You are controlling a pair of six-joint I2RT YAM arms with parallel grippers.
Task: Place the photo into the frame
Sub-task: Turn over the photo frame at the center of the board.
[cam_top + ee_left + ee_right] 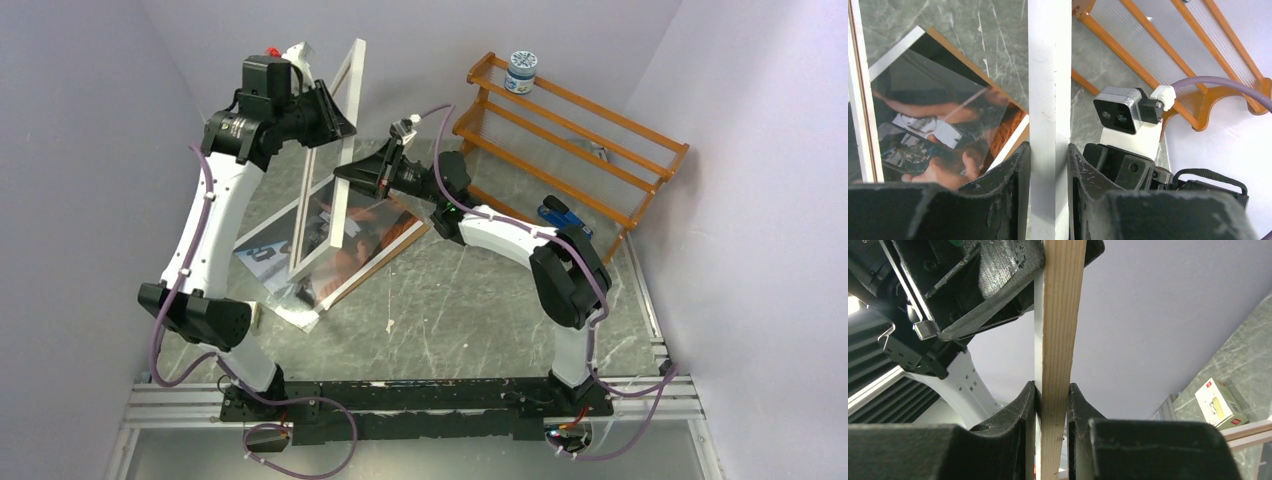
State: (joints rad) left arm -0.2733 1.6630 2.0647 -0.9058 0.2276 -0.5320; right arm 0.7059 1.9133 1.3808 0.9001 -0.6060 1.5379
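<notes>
The frame (347, 85) is held tilted on edge, its low corner above the table at centre left. My left gripper (335, 112) is opening on its upper white rail (1049, 75). My right gripper (347, 176) is shut on the same rail lower down, where its wood back edge (1060, 315) shows between the jaws. The photo (362, 238), dark with orange tones, lies flat on the table behind and under the frame. It shows through the pane in the left wrist view (943, 125), lying on a brown-edged panel (970, 62).
An orange wooden rack (570, 130) leans at the back right with a small jar (520, 72) on top and a blue object (555, 215) at its foot. A white-bordered sheet (262, 255) lies left of the frame. A small white box (1220, 402) lies on the table.
</notes>
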